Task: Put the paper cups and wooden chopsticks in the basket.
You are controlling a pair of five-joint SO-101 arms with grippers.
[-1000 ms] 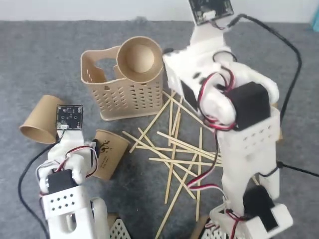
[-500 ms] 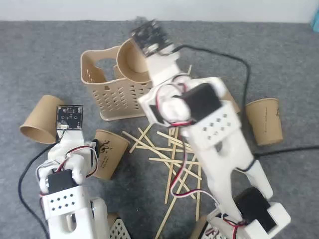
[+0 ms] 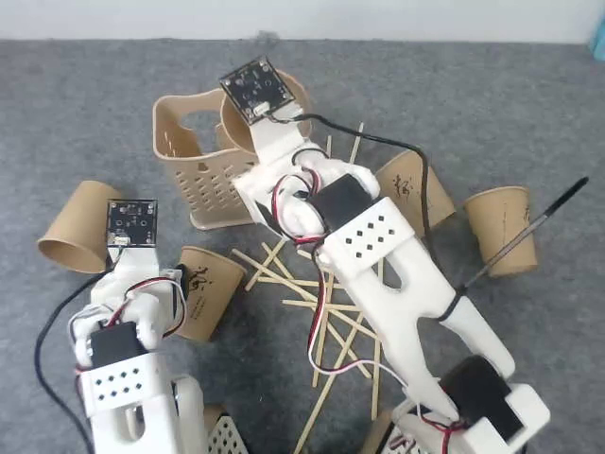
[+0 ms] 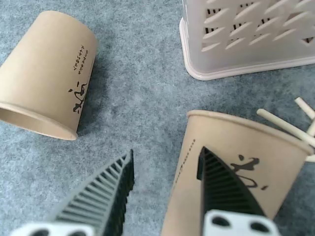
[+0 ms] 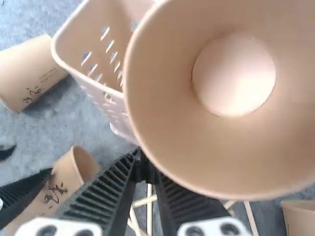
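Your left gripper is spread wide, but the near cup isn't centred in it. One finger overlaps the cup's wall and the other hangs over carpet. The cup lies on its side, off toward the right arm, with its long axis pointing at the basket, mouth first. It is tan paper with dark brush marks. Your right gripper, pressed together, sits by the tilted cup at the basket.

Paper cup rim beside shut jaws; basket behind
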